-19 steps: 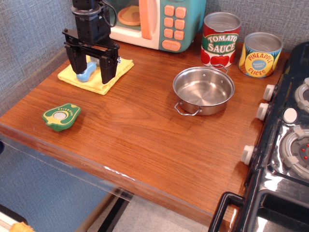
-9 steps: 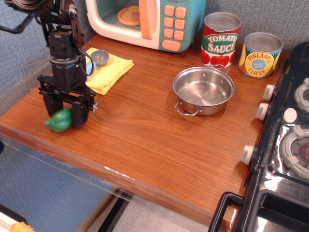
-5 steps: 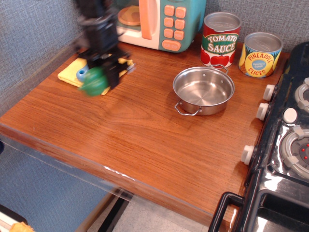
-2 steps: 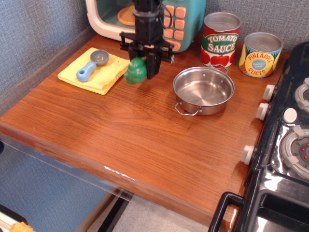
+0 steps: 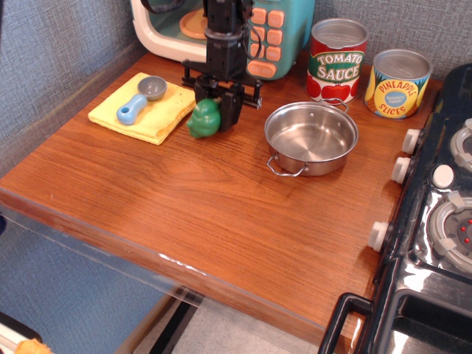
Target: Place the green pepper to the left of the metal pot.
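Reading from left to right, the wooden counter (image 5: pixel 184 214) carries a yellow cloth (image 5: pixel 136 110) with a blue measuring spoon (image 5: pixel 140 97) lying on it, then the green pepper (image 5: pixel 203 119), then the metal pot (image 5: pixel 311 137), and at the far right the edge of a black toy stove (image 5: pixel 435 214). Behind them stand a toy microwave (image 5: pixel 221 33), a tomato sauce can (image 5: pixel 337 59) and a pineapple can (image 5: pixel 398 82). From above, the gripper (image 5: pixel 219 112) is clenched on the green pepper, which hangs just beside the cloth's right edge and to the left of the pot, with bare wood between pepper and pot. Whether the pepper touches the counter cannot be told. The step in hand appears to be the lowering onto the placement spot. The next move likely calls for seating the pepper on the wood, parting the fingers and lifting straight up, so that the lumpy toy neither rolls nor catches.
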